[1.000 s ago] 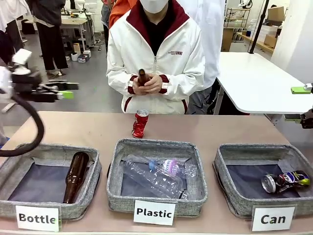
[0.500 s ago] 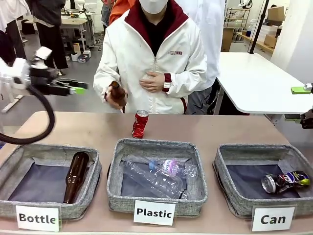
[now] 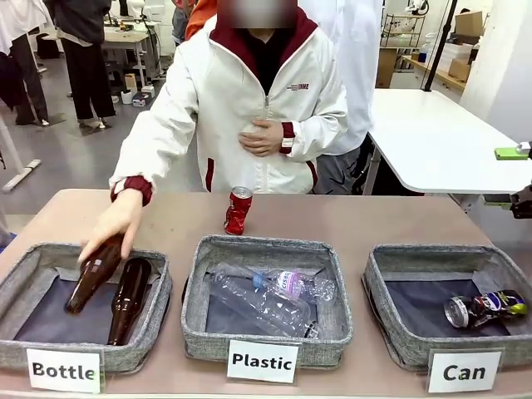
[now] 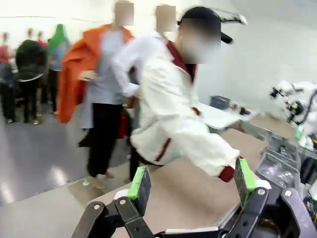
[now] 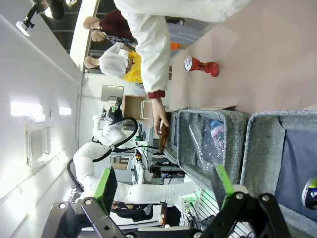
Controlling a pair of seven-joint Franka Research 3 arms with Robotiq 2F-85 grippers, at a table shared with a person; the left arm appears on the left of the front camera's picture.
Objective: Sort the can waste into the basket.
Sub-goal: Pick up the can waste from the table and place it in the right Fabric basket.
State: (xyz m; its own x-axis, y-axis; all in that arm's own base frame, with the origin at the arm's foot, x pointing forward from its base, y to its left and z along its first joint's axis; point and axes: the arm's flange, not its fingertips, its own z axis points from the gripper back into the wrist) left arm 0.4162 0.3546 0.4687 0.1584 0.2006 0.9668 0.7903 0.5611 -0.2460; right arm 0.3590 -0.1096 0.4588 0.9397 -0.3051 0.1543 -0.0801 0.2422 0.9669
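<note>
**Left gripper** [image 4: 192, 181]: green-padded fingers stood wide apart with nothing between them. It was held off the table [image 3: 374, 220] and faced the person's white sleeve across one corner. How far it stood from either can could not be told from its own view.

**Right gripper** [image 5: 164, 184]: fingers likewise spread and empty, held short of the row of baskets.

**Dark can** [image 3: 485, 307]: crushed, with blue-yellow print, it lay on its side on the lining of the Can basket [image 3: 384, 274]. In the right wrist view it sat at the picture's edge, the nearer of the two cans to that gripper. Judged sorted.

**Red can** [image 3: 238, 209]: crushed, silver top up, it stood on bare table just beyond the Plastic basket [image 3: 195, 307]. It was well apart from the Can basket and from both grippers. In the right wrist view it lay far ahead of the fingers, past the baskets. Judged the one item outstanding, leaving the task about half done.

**Adjacent activity**: the person's hand [image 3: 116, 226] was lowering a brown bottle [image 3: 93, 274] into the Bottle basket [image 3: 25, 274].
</note>
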